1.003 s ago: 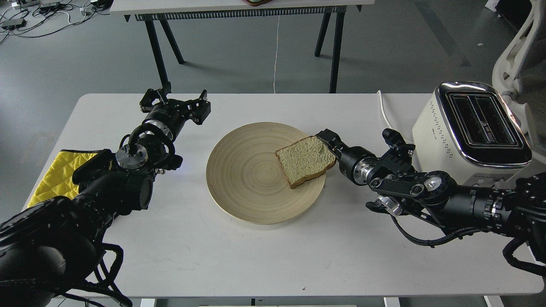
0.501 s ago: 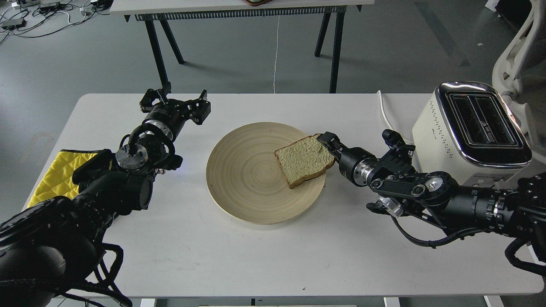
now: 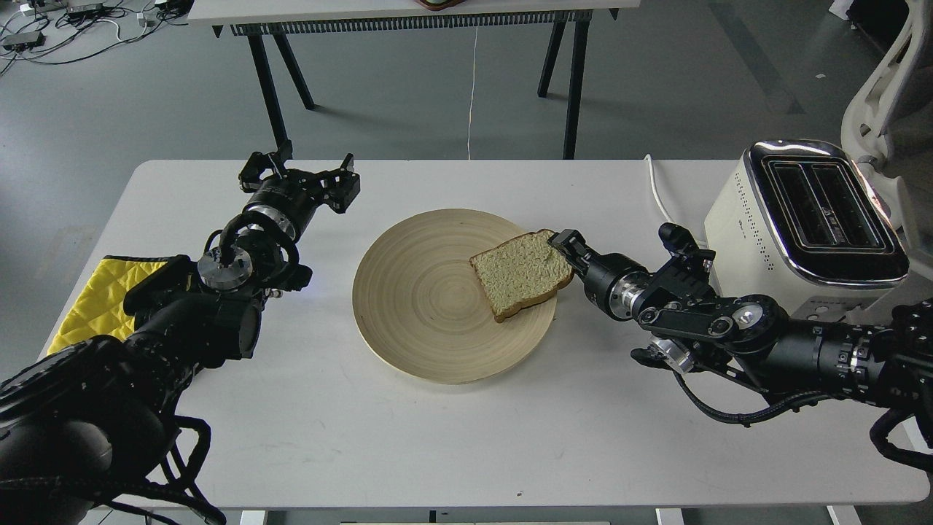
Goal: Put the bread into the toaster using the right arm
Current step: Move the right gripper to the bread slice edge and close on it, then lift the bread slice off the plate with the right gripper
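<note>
Pale tan bread (image 3: 522, 273) lies toward the right side of the round wooden plate (image 3: 408, 321) in the middle of the frame, its far right corner propped on the rim so that edge sits a little raised. I read that tilt as useful: it gives my right gripper (image 3: 563, 240) a lip to close on instead of a slice lying flat. The gripper sits at that upper right corner of the slice, touching or all but touching the crust. From this angle its fingers merge into one dark shape, so I cannot tell how far apart they are or whether they have hold of the bread. The right arm (image 3: 736, 328) comes in low from the right edge of the frame, nearly level with the white table (image 3: 437, 452), which suits a sideways pinch on the crust.

Standing at the right edge of the frame, the toaster (image 3: 794, 219) has both chrome-rimmed slots open and facing up, well apart from the plate. My judgement is that the pick is at its start, with the carry still ahead.

My left gripper (image 3: 302, 175) hovers in the upper left with its fingers spread wide, holding nothing, near the yellow cloth (image 3: 98, 299) and clear of the work.
</note>
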You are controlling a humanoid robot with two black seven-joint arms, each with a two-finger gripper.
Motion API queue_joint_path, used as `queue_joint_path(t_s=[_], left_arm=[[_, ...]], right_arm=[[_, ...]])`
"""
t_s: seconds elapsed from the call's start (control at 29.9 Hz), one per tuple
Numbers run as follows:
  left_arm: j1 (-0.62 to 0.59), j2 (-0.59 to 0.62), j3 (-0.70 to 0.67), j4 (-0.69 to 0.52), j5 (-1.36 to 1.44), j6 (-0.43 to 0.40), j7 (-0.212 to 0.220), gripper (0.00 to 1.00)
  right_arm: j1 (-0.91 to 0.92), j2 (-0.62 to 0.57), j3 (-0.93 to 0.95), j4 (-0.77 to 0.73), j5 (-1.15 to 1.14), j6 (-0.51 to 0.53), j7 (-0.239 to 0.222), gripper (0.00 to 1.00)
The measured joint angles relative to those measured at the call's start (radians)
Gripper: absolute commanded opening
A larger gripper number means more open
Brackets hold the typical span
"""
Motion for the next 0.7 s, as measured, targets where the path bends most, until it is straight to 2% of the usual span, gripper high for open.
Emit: queue_joint_path(t_s=[0.7], left_arm=[[0.0, 0.0, 0.0, 0.0, 0.0, 0.0, 0.0, 1.0]], right_arm=[[0.0, -0.007, 0.005, 0.021, -0.001, 0.0, 0.002, 0.22]])
